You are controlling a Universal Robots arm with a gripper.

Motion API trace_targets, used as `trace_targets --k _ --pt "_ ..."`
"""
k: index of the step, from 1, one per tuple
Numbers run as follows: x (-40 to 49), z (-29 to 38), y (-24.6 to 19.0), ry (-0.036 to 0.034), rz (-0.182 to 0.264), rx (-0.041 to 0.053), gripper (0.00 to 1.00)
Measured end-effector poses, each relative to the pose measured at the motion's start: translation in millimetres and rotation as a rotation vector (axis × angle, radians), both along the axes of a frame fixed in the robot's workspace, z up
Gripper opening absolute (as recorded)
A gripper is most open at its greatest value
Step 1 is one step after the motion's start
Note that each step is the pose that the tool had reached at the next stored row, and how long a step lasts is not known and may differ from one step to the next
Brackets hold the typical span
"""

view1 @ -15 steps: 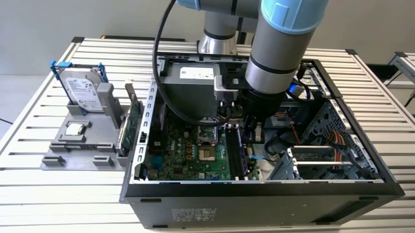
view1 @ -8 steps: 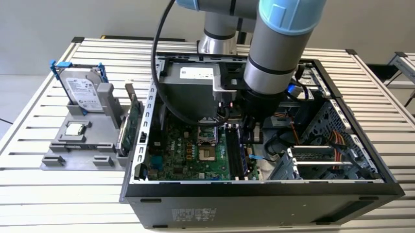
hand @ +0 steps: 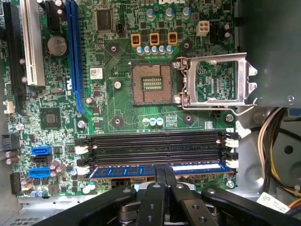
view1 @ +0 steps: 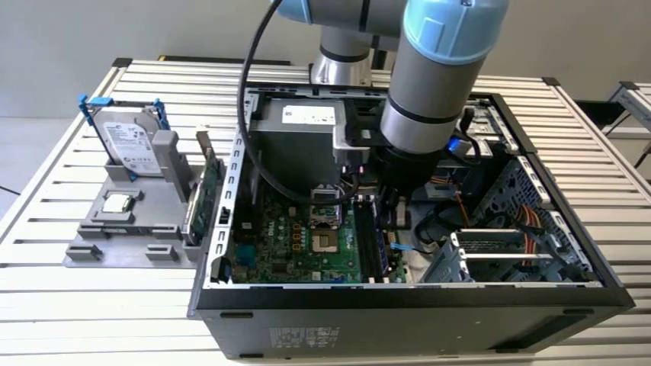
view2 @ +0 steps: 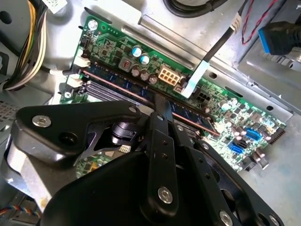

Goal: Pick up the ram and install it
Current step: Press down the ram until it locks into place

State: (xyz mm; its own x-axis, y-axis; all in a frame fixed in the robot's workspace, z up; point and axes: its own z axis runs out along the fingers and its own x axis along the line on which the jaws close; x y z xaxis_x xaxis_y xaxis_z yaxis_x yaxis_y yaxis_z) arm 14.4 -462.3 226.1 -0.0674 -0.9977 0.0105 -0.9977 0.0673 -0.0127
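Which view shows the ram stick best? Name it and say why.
The first wrist view: the ram lies lengthwise in the motherboard's slot nearest the gripper, seen end to end. The second wrist view shows it at a slant, partly behind the gripper. In the exterior view the arm blocks that area.

Slatted metal table (view1: 81,305), plain grey wall (view1: 102,38) behind.

Robot arm reaching steeply down, its gripper low at the end.

The grey arm (view1: 432,84) with blue joint caps descends from the top of the exterior view. In the first wrist view, the black gripper (hand: 164,175) has its fingers (hand: 161,173) drawn close together, clamped on a thin edge.
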Motion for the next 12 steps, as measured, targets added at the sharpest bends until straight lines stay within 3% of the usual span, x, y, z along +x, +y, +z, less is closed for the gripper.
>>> trace_targets --k 7,12 --pt "0.0 -9.5 -0.1 0.0002 0.000 -0.0009 0.00" --pt "0.1 -8.4 0.5 0.0010 0.000 -0.0031 0.00"
